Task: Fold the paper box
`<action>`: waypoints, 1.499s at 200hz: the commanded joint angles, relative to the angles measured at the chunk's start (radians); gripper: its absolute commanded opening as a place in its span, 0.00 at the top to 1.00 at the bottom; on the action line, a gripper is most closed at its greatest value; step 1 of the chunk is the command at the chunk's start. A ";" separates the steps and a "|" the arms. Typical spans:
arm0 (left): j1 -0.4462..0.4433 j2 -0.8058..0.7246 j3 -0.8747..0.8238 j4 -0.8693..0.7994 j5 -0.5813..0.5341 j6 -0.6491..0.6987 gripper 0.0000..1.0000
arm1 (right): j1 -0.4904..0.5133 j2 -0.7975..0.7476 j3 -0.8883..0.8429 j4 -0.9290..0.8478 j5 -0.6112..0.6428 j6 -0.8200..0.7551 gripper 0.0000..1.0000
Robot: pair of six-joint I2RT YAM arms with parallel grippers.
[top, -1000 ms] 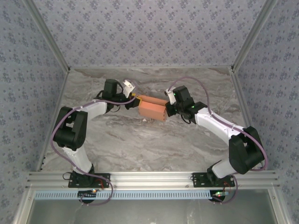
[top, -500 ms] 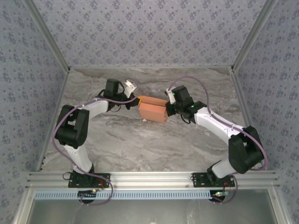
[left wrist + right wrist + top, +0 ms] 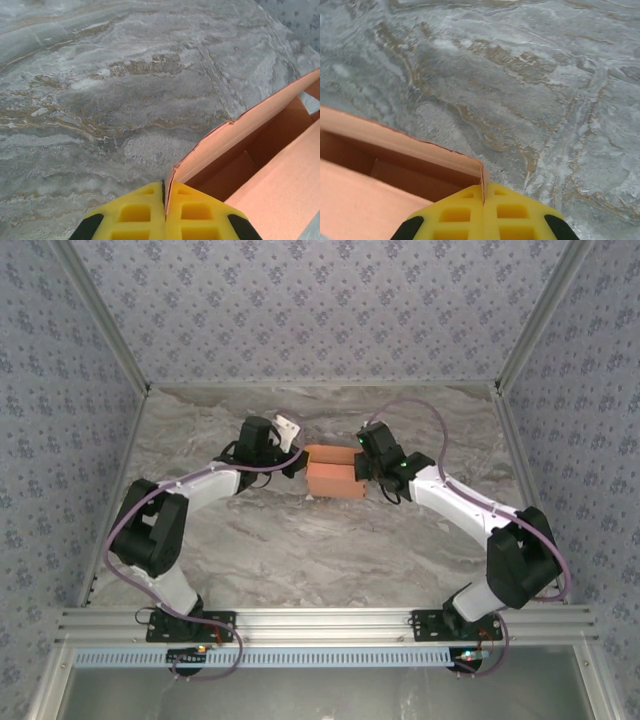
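Observation:
The paper box (image 3: pixel 333 476) is a salmon-orange cardboard box, open on top, held between my two arms at the middle back of the marble table. My left gripper (image 3: pixel 299 462) is shut on the box's left end wall; its yellow fingers (image 3: pixel 132 215) pinch the thin cardboard edge (image 3: pixel 172 177) at the box (image 3: pixel 260 165) corner. My right gripper (image 3: pixel 362 466) is shut on the right end wall, its yellow fingers (image 3: pixel 515 215) clamping the corner edge (image 3: pixel 482 175) of the box (image 3: pixel 395 165). The box interior looks hollow in both wrist views.
The grey marble table (image 3: pixel 300 550) is walled by patterned panels (image 3: pixel 320 300) on three sides. An aluminium rail (image 3: pixel 320 625) with the arm bases runs along the near edge.
My left gripper closed onto the box's left wall and pushed rightward. The box shifted slightly right, and my right gripper moved with it.

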 commanded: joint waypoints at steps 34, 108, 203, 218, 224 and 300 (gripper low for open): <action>-0.116 -0.059 -0.002 0.027 -0.168 -0.187 0.99 | 0.071 0.067 0.118 -0.048 0.063 0.165 1.00; -0.158 -0.046 -0.043 0.090 -0.315 -0.277 0.99 | 0.089 0.076 0.085 -0.020 0.100 0.204 1.00; -0.181 -0.060 -0.025 0.001 -0.377 -0.106 1.00 | -0.044 -0.066 -0.062 0.081 -0.180 -0.045 0.53; -0.182 -0.060 -0.021 -0.006 -0.378 -0.086 1.00 | -0.069 -0.088 -0.075 0.094 -0.236 -0.121 0.41; -0.182 -0.060 -0.019 -0.007 -0.379 -0.082 1.00 | -0.076 -0.097 -0.079 0.098 -0.247 -0.145 0.38; -0.182 -0.054 -0.001 -0.025 -0.339 -0.019 1.00 | -0.127 -0.224 -0.216 0.167 -0.533 -0.993 0.03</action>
